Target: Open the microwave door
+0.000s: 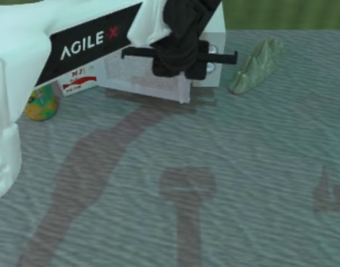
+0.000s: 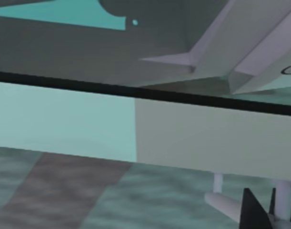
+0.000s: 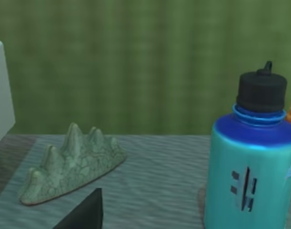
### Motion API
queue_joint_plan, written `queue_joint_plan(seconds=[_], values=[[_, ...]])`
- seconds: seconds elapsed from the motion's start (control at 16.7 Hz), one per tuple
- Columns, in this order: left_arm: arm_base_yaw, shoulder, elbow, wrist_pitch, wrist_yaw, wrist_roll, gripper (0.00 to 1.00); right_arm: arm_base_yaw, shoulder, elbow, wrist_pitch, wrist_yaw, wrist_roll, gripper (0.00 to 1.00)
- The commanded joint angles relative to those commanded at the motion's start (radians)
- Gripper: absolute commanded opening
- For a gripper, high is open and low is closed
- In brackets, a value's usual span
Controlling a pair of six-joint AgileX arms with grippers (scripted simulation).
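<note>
The white microwave stands at the table's back, mostly under my left arm. Its door (image 1: pixel 142 78), with the grey mesh window, faces the front, and its right edge juts slightly forward of the knob panel (image 1: pixel 212 58). My left gripper (image 1: pixel 181 69) hangs right in front of the door's right side. In the left wrist view the door's pale lower panel (image 2: pixel 207 138) fills the middle, with its white handle bar (image 2: pixel 226 202) below it. The left gripper (image 2: pixel 274 214) has dark fingers (image 2: pixel 257 217) closed on either side of the handle's post. My right gripper (image 3: pixel 90 214) shows only in its own wrist view, away from the microwave.
A milk carton (image 1: pixel 78 80) and a round green-yellow object (image 1: pixel 40 103) sit left of the microwave. A green rock-shaped ornament (image 1: pixel 257 65) (image 3: pixel 71 160) lies to its right. A blue bottle (image 3: pixel 252 171) with a black cap stands near the right gripper.
</note>
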Motion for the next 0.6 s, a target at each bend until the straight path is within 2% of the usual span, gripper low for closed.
queue_joint_plan(seconds=[0.6], values=[[-0.007, -0.002, 0.004, 0.001, 0.006, -0.004, 0.00, 0.000, 0.000, 0.000, 0.000, 0.000, 0.000, 1.00]])
